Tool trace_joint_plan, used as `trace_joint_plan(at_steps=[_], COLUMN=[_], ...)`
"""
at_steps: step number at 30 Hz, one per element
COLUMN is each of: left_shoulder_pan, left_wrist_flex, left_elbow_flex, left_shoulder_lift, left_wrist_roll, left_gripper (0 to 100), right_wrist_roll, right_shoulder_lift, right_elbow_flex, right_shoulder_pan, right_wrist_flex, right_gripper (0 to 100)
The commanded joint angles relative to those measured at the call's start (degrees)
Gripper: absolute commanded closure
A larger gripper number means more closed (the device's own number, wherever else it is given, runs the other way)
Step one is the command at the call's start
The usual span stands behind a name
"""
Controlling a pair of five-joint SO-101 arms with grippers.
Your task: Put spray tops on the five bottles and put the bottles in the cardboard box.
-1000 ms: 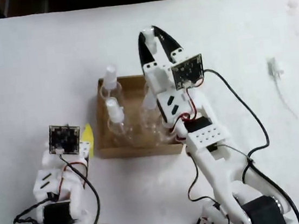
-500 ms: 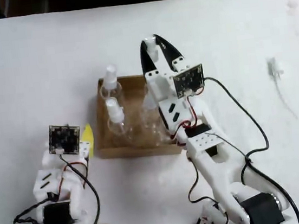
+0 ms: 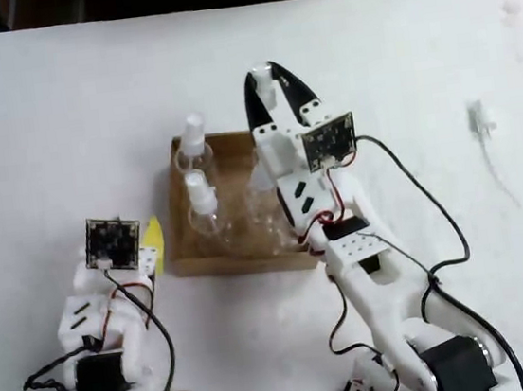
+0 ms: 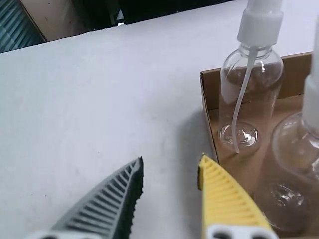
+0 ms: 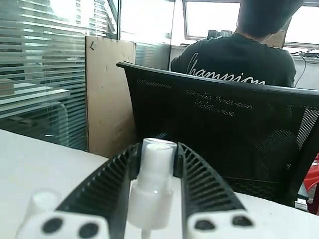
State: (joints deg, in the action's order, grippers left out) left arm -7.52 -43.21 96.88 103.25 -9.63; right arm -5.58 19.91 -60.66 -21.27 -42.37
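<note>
The right gripper (image 3: 263, 73) sits just past the cardboard box (image 3: 240, 257), off its far rim at about 1 o'clock. Its black ribbed fingers (image 5: 112, 174) pinch a white plastic spray top (image 5: 152, 189). Two clear round bottles (image 3: 193, 156) (image 3: 204, 207) with white tops stand inside the brown box on its 9 o'clock side. The left gripper (image 4: 170, 159) rests at the box's 9 o'clock, its grey and yellow ridged jaws moderately apart around nothing. A loose spray top (image 3: 481, 117) lies well off at 3 o'clock.

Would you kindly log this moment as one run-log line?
right gripper shut on spray top | left gripper open | spray-topped bottles in cardboard box
</note>
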Motion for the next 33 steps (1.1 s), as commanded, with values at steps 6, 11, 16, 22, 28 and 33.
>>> trace_joint_plan(at_steps=[6, 11, 16, 22, 28, 33], left_shoulder_pan=[0.13, 0.13, 0.04, 0.04, 0.04, 0.04], left_wrist_flex=[0.62, 0.7, 0.7, 0.7, 0.7, 0.7], left_elbow_flex=[0.09, 0.09, 0.09, 0.09, 0.09, 0.09], left_shoulder_lift=[0.31, 0.31, 0.31, 0.31, 0.31, 0.31], left_wrist_roll=[-0.35, -0.44, -0.44, -0.44, -0.44, -0.44], left_gripper=[83, 83, 83, 83, 83, 83], right_wrist_roll=[0.26, 0.7, 0.7, 0.79, 0.79, 0.88], right_shoulder_lift=[0.84, 5.85, 12.88, 16.48, 16.66, 16.75], right_elbow_flex=[0.35, 0.26, 0.35, 0.79, 9.93, 29.1], right_shoulder_pan=[-0.48, -0.48, -0.48, -0.4, 0.04, 2.15], right_wrist_flex=[1.45, 6.64, 16.31, 23.43, 37.05, 67.03], right_gripper=[88.0, 87.9, 87.9, 87.9, 93.4, 97.1])
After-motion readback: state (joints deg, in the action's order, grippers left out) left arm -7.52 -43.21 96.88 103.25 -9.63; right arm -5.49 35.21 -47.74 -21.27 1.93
